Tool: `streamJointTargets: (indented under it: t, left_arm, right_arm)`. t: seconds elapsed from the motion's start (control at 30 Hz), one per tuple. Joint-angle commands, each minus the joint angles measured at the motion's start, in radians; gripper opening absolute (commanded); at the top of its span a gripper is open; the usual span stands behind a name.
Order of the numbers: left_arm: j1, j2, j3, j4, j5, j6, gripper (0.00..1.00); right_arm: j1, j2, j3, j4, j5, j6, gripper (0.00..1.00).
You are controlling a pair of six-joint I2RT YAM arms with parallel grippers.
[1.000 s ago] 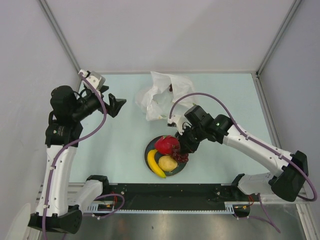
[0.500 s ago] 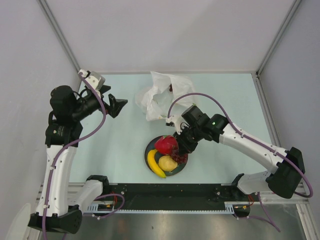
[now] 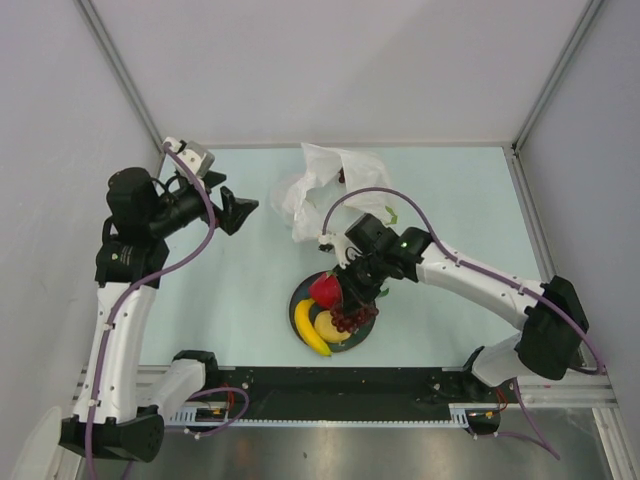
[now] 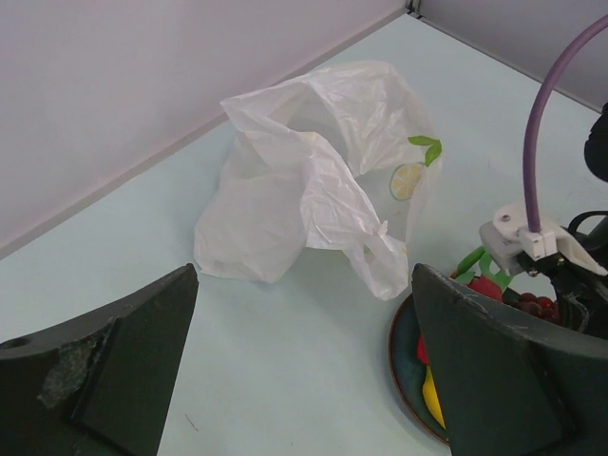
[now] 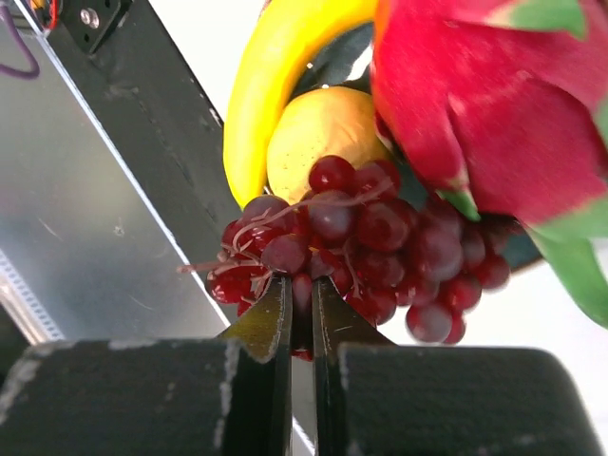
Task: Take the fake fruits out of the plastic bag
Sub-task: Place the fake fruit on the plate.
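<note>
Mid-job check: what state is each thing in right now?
plastic bag, crumpled, ungripped.
dragon fruit, out, on the plate.
banana, out, on the plate.
yellow fruit, out, on the plate.
grape bunch, out, clamped in the right gripper over the plate.
left gripper, open, empty.
right gripper, shut on the grape bunch.

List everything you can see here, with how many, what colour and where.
plastic bag: 1, translucent white, far middle of table, crumpled
plate: 1, dark blue-green, near middle
dragon fruit: 1, red-pink, on plate
round fruit: 1, yellow, on plate
banana: 1, yellow, plate's left edge
grape bunch: 1, dark red, over plate, gripped
table: 1, pale green
left gripper: open, left of bag
right gripper: shut on grape bunch
</note>
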Motion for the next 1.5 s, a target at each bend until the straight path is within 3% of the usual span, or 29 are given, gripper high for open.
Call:
streamJointTargets:
  t: [0.0,0.43,0.5,0.53,0.93,1.47]
  left_arm:
    - [0.006,0.003,-0.01,0.021,0.033,-0.017,1.0]
    - [0.006,0.021,0.006,0.018,0.047,-0.018,1.0]
    - [0.006,0.027,0.012,0.023,0.054,-0.02,1.0]
    - [0.006,0.032,0.015,0.023,0.056,-0.023,1.0]
    - [-0.003,0.047,0.032,0.03,0.07,-0.04,1.0]
    - [-0.007,0.029,0.019,0.021,0.074,-0.045,1.0]
  right_arm:
    - [0.019,0.059,0.087,0.052,-0.025,0.088,0.0]
    - [0.021,0.118,0.124,0.037,0.019,0.104,0.19]
    - [0.019,0.119,0.124,0.037,0.022,0.098,0.02]
    - [0.018,0.113,0.124,0.035,0.021,0.096,0.0]
    - [0.045,-0.022,0.006,-0.009,0.142,-0.106,0.0]
    - [0.131,-0.112,-0.23,0.272,0.358,-0.215,0.0]
